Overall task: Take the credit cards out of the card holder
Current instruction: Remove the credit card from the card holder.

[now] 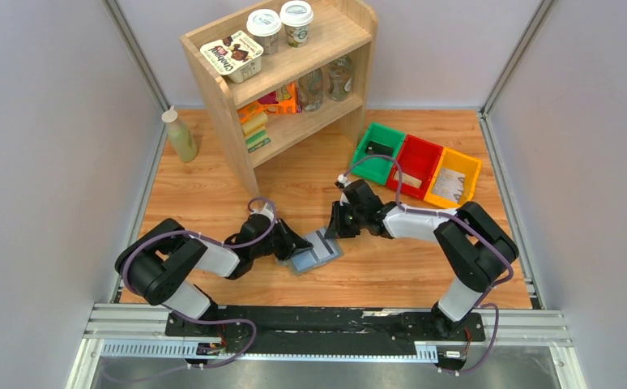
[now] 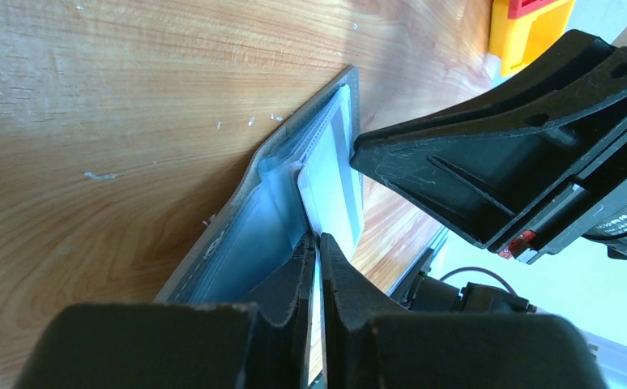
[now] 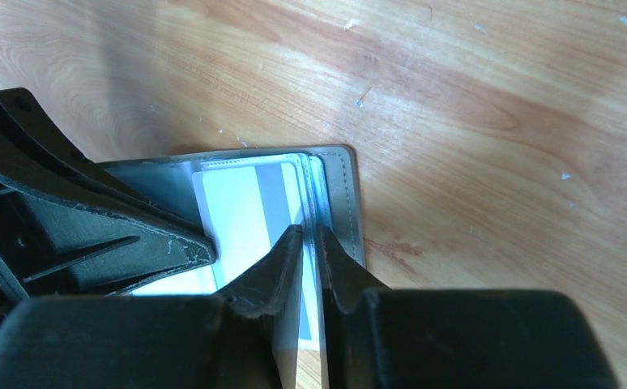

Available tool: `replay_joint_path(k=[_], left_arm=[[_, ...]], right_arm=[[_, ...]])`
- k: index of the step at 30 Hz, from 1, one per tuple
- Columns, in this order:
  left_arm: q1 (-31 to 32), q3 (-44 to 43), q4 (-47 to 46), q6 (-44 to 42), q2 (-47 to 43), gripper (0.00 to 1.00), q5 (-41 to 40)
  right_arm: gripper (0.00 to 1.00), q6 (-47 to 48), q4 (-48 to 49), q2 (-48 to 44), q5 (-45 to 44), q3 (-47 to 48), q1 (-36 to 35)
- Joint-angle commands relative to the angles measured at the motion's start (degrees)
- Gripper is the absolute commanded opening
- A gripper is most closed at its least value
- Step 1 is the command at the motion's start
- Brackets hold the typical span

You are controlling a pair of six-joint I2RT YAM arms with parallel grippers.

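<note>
Grey card holder (image 1: 317,258) lies open mid-scene on the wooden surface (image 1: 424,267). Your right pincer (image 3: 310,235) pinches its pocket edge, apparently to steady it. Your left pincer (image 2: 318,239) nips a pale credit card (image 2: 334,186), seemingly ready to pull.

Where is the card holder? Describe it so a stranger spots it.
On the wooden table, look near the front edge, between the left gripper and right gripper. The card holder lies open there: a flat grey wallet with pale blue-grey pockets, unlike the bright plastic bins at the back right.
</note>
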State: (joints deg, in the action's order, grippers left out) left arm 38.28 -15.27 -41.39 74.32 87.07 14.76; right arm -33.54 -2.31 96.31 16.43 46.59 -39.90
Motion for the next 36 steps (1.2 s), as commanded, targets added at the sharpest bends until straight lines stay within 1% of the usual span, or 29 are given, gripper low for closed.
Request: replay_joint_path(k=[1,5,9,15,19,22,24,25,26,28,30,33,36], left_arm=[[0.30,0.15,-7.92,1.17,0.21,0.09,-0.35],[0.21,1.73,-7.66,2.05,-1.37,0.00,-1.32],[0.21,3.75,-5.99,3.28,-3.13,0.00,-3.07],[0.21,5.25,2.27,5.47,-6.73,0.00,-4.74],[0.21,6.30,9.73,6.53,-9.63,0.00,-6.15],[0.21,7.18,10.45,6.36,-11.56,0.00,-6.94],[0.21,6.48,9.57,5.22,-11.75,0.01,-6.24],[0.21,5.17,9.83,3.91,-11.57,0.03,-5.46],[0.21,4.64,10.01,3.20,-11.22,0.10,-4.84],[0.21,2.97,10.18,1.36,-10.34,0.14,-3.61],[0.21,2.17,10.71,1.09,-9.29,0.14,-3.16],[0.21,1.91,11.59,1.17,-7.45,0.07,-2.99],[0.21,2.43,11.33,1.96,-6.30,0.03,-2.99]], right_arm=[[0.15,1.99,-5.96,0.01,-0.86,-0.27,-2.11],[0.14,0.94,-5.34,1.24,-2.80,-1.23,-1.94],[0.13,-0.12,-4.38,3.09,-4.03,-2.03,-1.50],[0.11,-1.18,-3.85,4.94,-6.40,-3.08,-0.44],[0.11,-1.44,-3.49,4.76,-6.67,-3.78,0.08],[0.11,-1.18,-3.15,4.06,-5.53,-3.87,0.17],[0.14,-1.18,-2.97,3.10,-4.04,-3.79,0.17],[0.16,-1.09,-2.79,2.31,-3.42,-3.52,0.17],[0.19,-1.00,-2.88,1.52,-2.98,-3.35,0.17],[0.23,-0.83,-3.58,-0.15,-2.54,-2.38,0.09],[0.26,-0.39,-4.63,-2.00,-2.01,-1.15,0.09],[0.28,0.31,-6.22,-4.20,-1.92,0.52,0.09],[0.29,0.93,-7.10,-5.69,-1.49,1.49,0.09]])
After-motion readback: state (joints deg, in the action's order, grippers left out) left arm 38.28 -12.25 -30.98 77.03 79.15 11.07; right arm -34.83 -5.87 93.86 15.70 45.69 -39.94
